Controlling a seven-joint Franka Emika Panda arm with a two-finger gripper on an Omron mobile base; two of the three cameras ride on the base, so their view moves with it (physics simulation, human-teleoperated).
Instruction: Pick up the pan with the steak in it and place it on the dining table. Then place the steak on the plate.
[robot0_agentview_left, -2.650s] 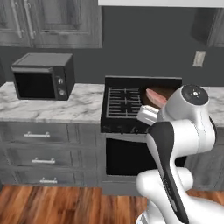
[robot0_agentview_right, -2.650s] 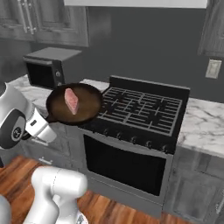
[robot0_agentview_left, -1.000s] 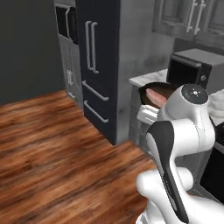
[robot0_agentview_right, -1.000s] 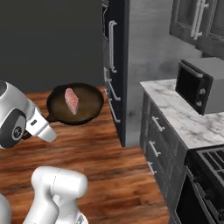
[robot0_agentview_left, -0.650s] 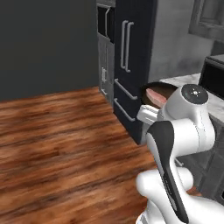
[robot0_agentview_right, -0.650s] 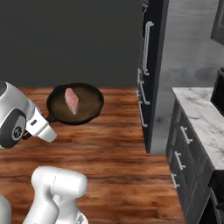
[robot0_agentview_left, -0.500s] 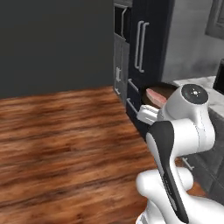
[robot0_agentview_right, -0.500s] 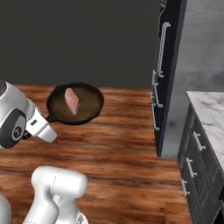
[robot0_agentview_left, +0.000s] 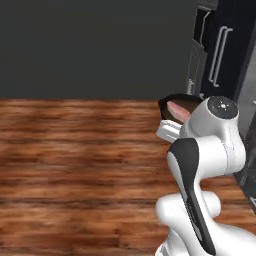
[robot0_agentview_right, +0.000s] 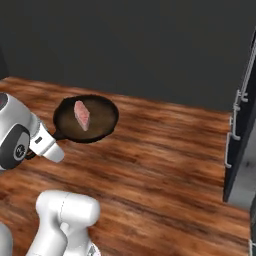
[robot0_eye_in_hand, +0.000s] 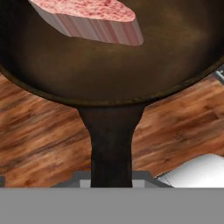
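High above the wooden floor (robot0_agentview_right: 165, 150), the pan (robot0_agentview_right: 97, 120) is held up in the air by its short dark handle. It is round, dark brown and shallow, with a low rim all the way round. Inside it lies the steak (robot0_agentview_right: 82, 115), a small pink-red slab with a paler striped side. In the hand view the steak (robot0_eye_in_hand: 87, 17) sits on the far part of the pan (robot0_eye_in_hand: 109, 61), away from the handle, and the pan's floor looks smooth and a bit shiny.

The gripper (robot0_agentview_right: 56, 136) is squeezed tight on the end of the handle, so the pan sticks out level in front of the white arm. In the left base view, part of the pan (robot0_agentview_left: 175, 102) and steak (robot0_agentview_left: 177, 111) peeks out behind the arm's round white wrist.

The floor is made of long brown planks with streaky grain. A tall dark fridge (robot0_agentview_left: 225, 55) with thin pale handles stands far right. A plain dark grey wall (robot0_agentview_right: 125, 45) runs behind the floor.
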